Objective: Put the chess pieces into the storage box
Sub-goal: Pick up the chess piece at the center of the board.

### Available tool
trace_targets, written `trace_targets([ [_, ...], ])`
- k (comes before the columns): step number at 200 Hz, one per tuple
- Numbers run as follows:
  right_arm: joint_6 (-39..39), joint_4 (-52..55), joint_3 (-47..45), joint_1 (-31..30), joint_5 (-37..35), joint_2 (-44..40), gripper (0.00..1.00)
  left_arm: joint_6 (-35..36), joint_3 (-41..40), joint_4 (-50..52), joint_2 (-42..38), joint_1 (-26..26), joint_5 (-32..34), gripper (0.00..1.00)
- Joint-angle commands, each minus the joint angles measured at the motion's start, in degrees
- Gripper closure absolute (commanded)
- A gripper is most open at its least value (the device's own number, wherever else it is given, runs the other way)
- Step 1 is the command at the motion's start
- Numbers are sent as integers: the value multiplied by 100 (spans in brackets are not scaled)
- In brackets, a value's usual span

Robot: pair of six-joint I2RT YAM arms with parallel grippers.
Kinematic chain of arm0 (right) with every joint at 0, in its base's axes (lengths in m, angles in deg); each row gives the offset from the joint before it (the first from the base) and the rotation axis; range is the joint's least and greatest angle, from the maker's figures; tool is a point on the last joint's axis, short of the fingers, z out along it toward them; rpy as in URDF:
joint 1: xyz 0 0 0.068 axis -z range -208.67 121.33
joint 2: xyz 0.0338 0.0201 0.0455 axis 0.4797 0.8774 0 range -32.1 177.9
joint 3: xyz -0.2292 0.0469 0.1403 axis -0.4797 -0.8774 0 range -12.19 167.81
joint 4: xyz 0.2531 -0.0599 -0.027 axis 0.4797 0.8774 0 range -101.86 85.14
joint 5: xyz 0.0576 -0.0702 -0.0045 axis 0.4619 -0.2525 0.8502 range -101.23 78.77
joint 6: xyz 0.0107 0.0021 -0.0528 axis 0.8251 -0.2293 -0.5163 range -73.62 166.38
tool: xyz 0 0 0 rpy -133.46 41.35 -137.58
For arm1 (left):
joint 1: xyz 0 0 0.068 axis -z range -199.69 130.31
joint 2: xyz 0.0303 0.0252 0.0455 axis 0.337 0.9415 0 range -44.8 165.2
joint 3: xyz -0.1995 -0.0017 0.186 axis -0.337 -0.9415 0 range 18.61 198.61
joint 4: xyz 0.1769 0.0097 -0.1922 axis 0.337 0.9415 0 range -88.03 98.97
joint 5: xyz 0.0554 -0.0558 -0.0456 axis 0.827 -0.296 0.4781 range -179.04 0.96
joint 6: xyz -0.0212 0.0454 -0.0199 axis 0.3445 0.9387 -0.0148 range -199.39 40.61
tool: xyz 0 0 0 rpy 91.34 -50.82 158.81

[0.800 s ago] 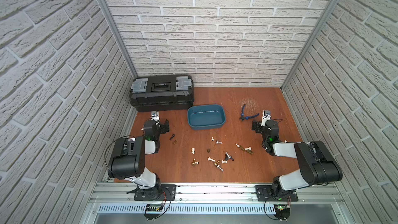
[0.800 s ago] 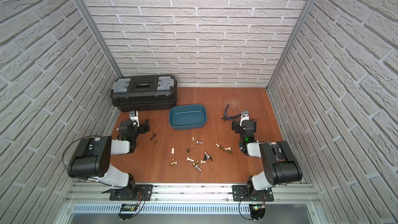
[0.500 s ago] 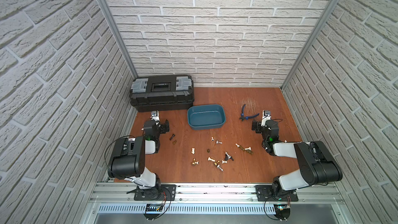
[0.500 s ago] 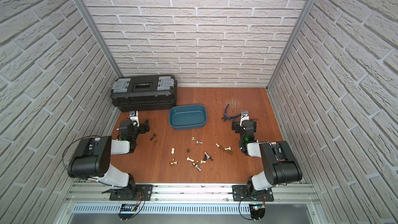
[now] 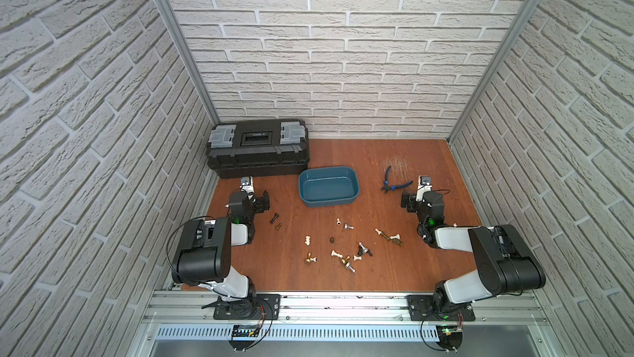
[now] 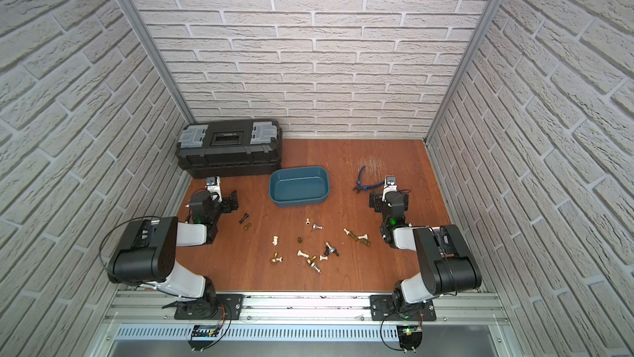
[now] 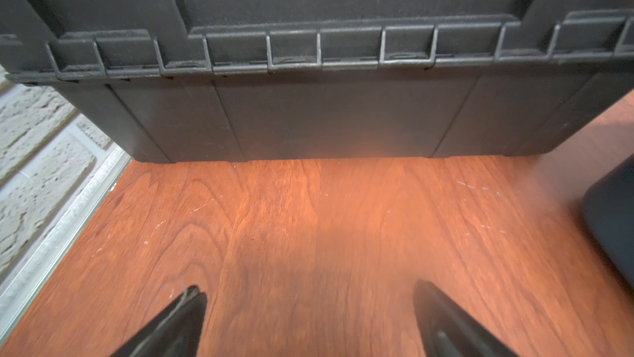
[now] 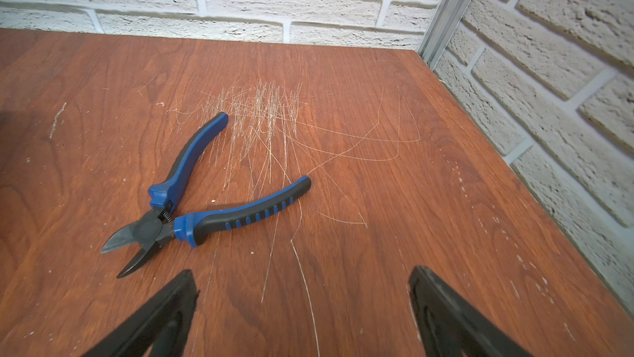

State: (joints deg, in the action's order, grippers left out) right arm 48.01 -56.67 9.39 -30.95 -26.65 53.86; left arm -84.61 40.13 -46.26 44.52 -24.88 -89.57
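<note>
Zero chess pieces (image 5: 345,260) are in the storage box (image 5: 327,201) yet, so the whole job is ahead of you.

Going left to right:
- **Left gripper:** your left gripper (image 5: 263,201) sits low just in front of the black toolbox (image 5: 257,147), jaws spread wide with nothing between them. The left wrist view shows only bare table (image 7: 308,221) and the toolbox wall ahead of the tips.
- **Nearest pick:** two dark pieces (image 5: 274,218) lie just beside that gripper toward the middle, apart from the rest. I'd judge these the easy first pick for the left arm.
- **Box:** the teal box sits mid-table toward the back, near the toolbox's right end. It is upright and open, and its floor looks bare in both top views.
- **Main scatter:** in front of the box is the main scatter of roughly a dozen small pieces in white, gold, silver and black. Most are tipped on their sides. A few touch or nearly touch, so you'll likely need to single them out.
- **Near the right arm:** a short string of white and gold pieces runs toward the right arm. It is too small to say exactly which of them touch.
- **Pliers:** the blue-handled pliers (image 5: 394,185) lie open behind that string. They aren't part of the task — leave them.
- **Right gripper:** your right gripper (image 8: 303,276) is low just beside the pliers, spread wide and empty, not touching them.

About fifteen pieces are left and none is picked up yet.
</note>
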Motion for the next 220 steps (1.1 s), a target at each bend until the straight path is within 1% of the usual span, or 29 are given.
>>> trace_targets([
  [1, -34, -256, 118, 41, -73, 44, 1, -59, 135, -228, 26, -36, -73, 2],
  [41, -46, -299, 86, 42, -68, 21, 1, -60, 125, -245, 14, -42, -64, 2],
  [51, -44, -437, 11, 36, -117, -35, 1, -59, 126, -242, 15, -36, -76, 3],
  [59, -13, -367, -22, 37, -219, -236, 1, -64, 119, -259, 15, -37, -73, 5],
  [67, -13, 136, 59, 37, -358, -575, 1, -66, 143, -197, -58, -38, -61, 7],
  [80, 352, 1871, 564, 51, -730, -1095, 1, -89, 288, 342, -398, -24, 7, 10],
  [85, 508, 2297, 732, 45, -851, -1144, 1, -118, 413, 755, -571, -18, 47, 12],
  [95, 765, 3044, 1082, 47, -760, -1120, 0, -194, 828, 1846, -867, 46, 244, 14],
  [103, 1044, 3915, 1523, 28, -677, -1096, 4, -253, 1144, 2616, -1009, 150, 551, 16],
  [109, 1165, 4449, 1826, 6, -623, -1082, 5, -265, 1330, 3034, -1082, 281, 750, 16],
  [121, 1365, 4970, 2150, -62, -553, -1166, 9, -262, 1570, 3678, -1218, 602, 1199, 16],
  [141, 1664, 5183, 2130, -198, -21, -1774, 17, -199, 1672, 4203, -1433, 1314, 1665, 18],
  [150, 1842, 5231, 2065, -241, 456, -2121, 21, -275, 1748, 4501, -1531, 1630, 1825, 19],
  [165, 1894, 5452, 2175, -376, 1416, -2485, 29, -555, 1969, 5168, -1675, 2094, 1922, 24],
  [178, 1830, 6031, 2491, -589, 1948, -2573, 34, -775, 2083, 5690, -1795, 2540, 1940, 27],
  [185, 1785, 6380, 2649, -720, 2130, -2574, 36, -874, 2117, 5911, -1866, 2786, 1936, 30],
  [202, 1647, 7044, 2893, -1056, 2516, -2604, 50, -1126, 2271, 6475, -2007, 3419, 1937, 35],
  [220, 1630, 7483, 2926, -1512, 2583, -2684, 52, -1442, 2450, 6975, -2081, 4162, 1937, 38],
])
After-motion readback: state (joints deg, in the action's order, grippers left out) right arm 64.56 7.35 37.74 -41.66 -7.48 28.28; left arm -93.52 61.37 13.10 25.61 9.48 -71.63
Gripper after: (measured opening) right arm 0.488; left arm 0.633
